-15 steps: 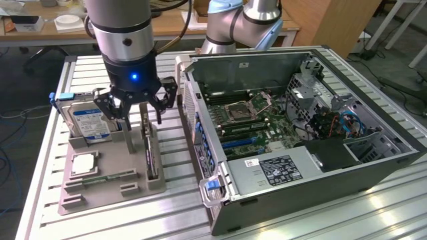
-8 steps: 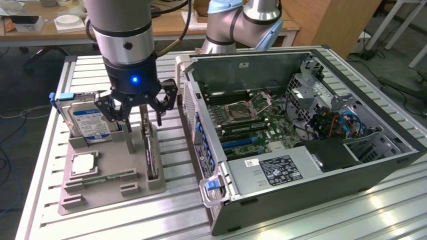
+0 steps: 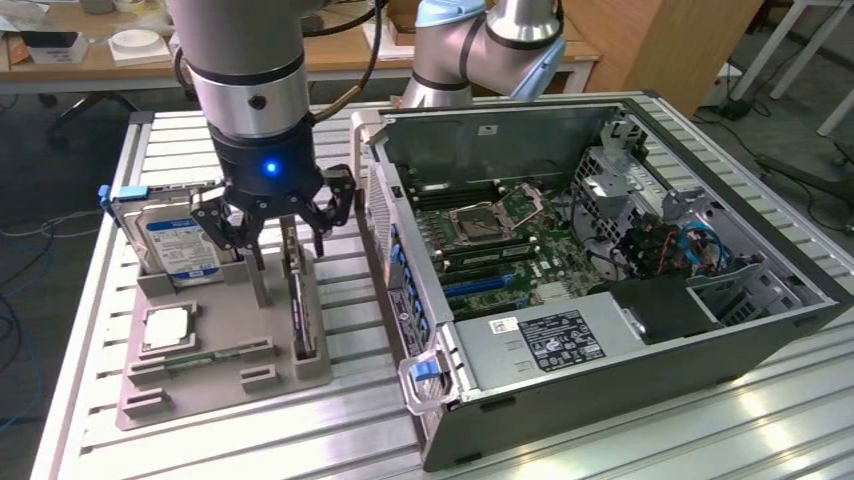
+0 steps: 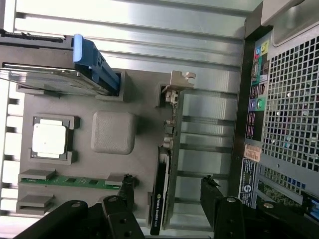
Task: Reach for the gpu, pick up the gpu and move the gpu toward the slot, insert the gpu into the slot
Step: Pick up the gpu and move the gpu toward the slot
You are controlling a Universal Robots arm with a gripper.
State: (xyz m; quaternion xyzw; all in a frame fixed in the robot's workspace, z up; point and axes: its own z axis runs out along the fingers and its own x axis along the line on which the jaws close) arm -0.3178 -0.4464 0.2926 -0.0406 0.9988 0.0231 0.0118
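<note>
Reach nearly complete: hand [image 3: 283, 245] spread wide, straddling the gpu [image 4: 168, 149] upright in the grey holder tray [image 4: 113, 132], not gripping; lift and insertion into the PC case [image 3: 627, 375] not yet done.

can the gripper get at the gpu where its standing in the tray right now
Probably yes. The open gripper hangs above the gpu, standing on edge in the grey tray, a finger to either side of the card and nothing between. The hard drive and computer case stand clear.

A robotics lab: a robot arm [image 3: 247, 50] over a slotted aluminium workbench [image 3: 767, 415], an open computer case [image 3: 574, 400] (side panel off), wooden desks [image 3: 80, 72] far behind.
</note>
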